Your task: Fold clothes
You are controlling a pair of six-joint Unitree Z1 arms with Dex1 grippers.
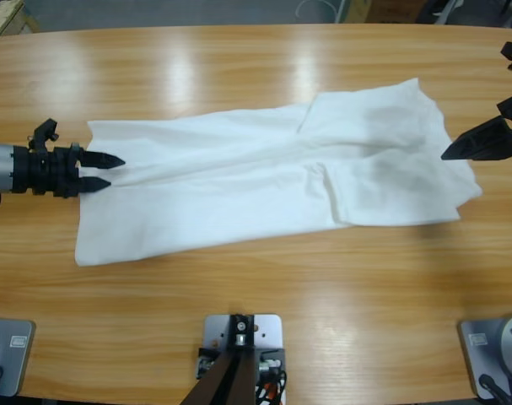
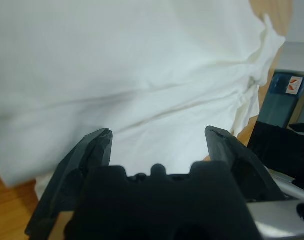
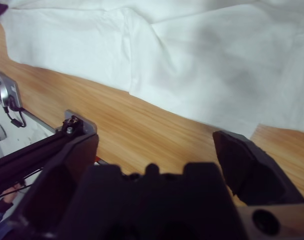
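Observation:
One white T-shirt (image 1: 272,181) lies flat and long across the middle of the wooden table, with folds and creases toward its right end. My left gripper (image 1: 104,171) comes in from the left, open, its two tips over the shirt's left edge with nothing pinched. The left wrist view shows that gripper (image 2: 159,135) open with the shirt's cloth (image 2: 141,70) spread just beyond the jaws. At the shirt's right end my right gripper (image 1: 458,150) hovers. Its wrist view shows it (image 3: 157,142) open over bare wood, the shirt (image 3: 202,55) a short way ahead.
Bare wooden tabletop (image 1: 239,67) runs behind the shirt and also in front of it (image 1: 340,270). Beyond the table's end, the left wrist view shows a grey and blue box (image 2: 287,95). The table's near edge (image 3: 46,122) crosses the right wrist view.

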